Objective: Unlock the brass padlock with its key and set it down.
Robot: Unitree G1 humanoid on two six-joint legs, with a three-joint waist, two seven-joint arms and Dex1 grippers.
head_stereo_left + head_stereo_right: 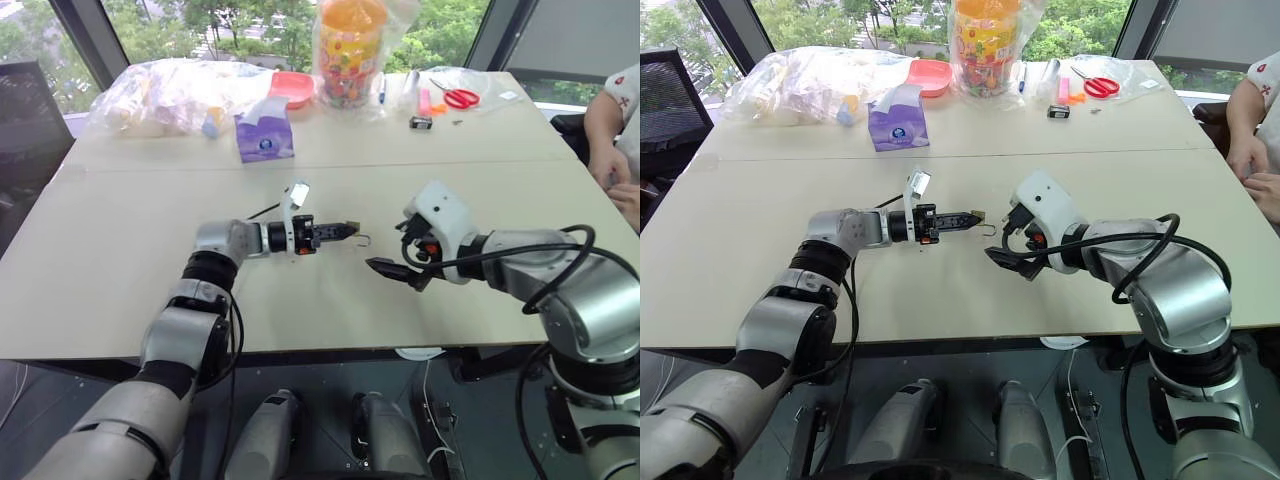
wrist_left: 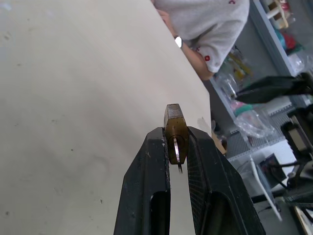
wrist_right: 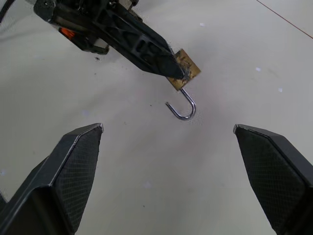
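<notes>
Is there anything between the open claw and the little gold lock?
No, just bare table between the right gripper and the brass padlock, seen in the right wrist view.

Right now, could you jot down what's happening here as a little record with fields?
Padlock: brass, pinched at the tip of the left gripper, held above the table
Shackle: swung open, hook hanging free
Right gripper: jaws wide, empty, facing the padlock with a gap between
Far end of table: scissors, tissue pack, bags
Person: seated at the right edge
</notes>
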